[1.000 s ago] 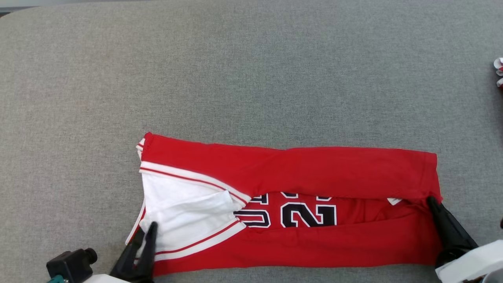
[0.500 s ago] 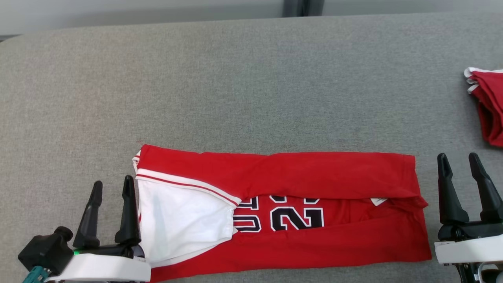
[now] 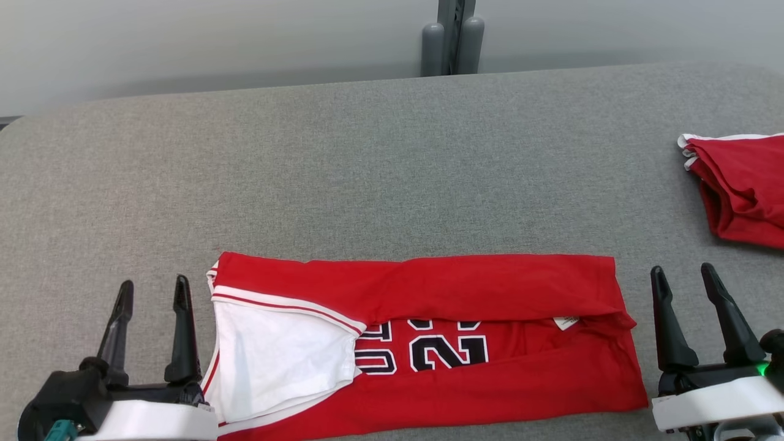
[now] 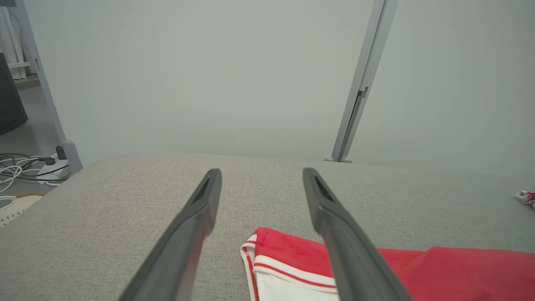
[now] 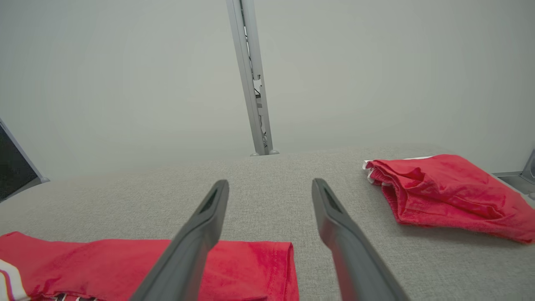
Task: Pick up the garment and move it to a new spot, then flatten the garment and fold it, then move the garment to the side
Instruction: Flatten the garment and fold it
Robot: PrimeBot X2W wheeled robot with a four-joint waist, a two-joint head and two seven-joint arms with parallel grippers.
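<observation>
The garment (image 3: 465,288), a red jersey with white trim and black numbers, lies folded into a long band near the table's front edge; its white inner side shows at the left end. It appears in the left wrist view (image 4: 439,263) and the right wrist view (image 5: 242,259) too. My left gripper (image 3: 153,291) stands open just left of the jersey's left end, holding nothing. Just off its right end, my right gripper (image 3: 683,274) is open and empty as well. Both sets of fingers point away from me, apart from the cloth.
The grey fabric-covered table (image 3: 367,159) spreads wide behind the jersey. A second red garment (image 3: 744,184) lies bunched at the far right, also in the right wrist view (image 5: 447,192). A grey post (image 3: 452,37) rises behind the table. Cables (image 4: 25,167) lie on the floor at left.
Both grippers have let go of the jersey's ends, opened, and drawn back to its sides. The head camera has tilted up, showing the wall and more of the second garment.
</observation>
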